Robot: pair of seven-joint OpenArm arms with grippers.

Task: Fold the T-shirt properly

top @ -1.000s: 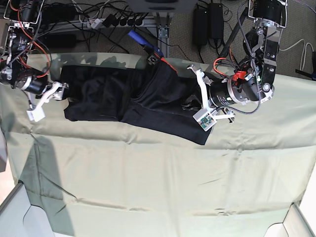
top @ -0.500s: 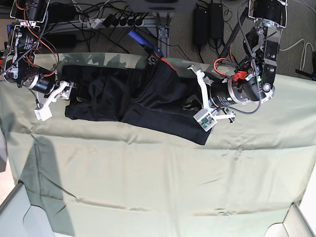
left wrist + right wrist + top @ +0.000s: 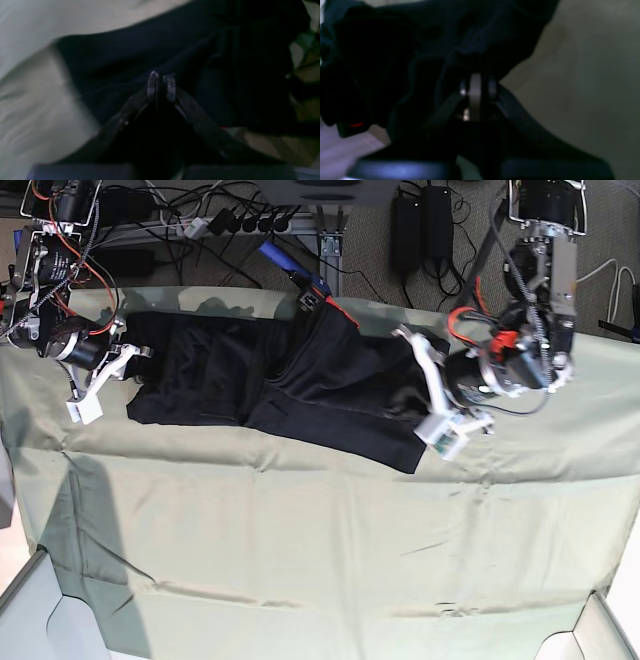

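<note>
Pinching T-shirt (image 3: 480, 45) hem, right pincer (image 3: 476, 85), wrist-view only

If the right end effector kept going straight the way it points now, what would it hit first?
The black T-shirt. The right end effector is shut with its tips at the shirt's edge, dark cloth directly ahead; whether cloth is already pinched is unclear. Green table cloth lies alongside.

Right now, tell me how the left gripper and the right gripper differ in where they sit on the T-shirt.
In the base view the left gripper sits at the T-shirt's right end, the right gripper at its left end. The left gripper's fingertips meet over open black cloth; the right gripper's fingertips sit at the cloth's edge, beside the green table cloth. Both are shut.
</note>
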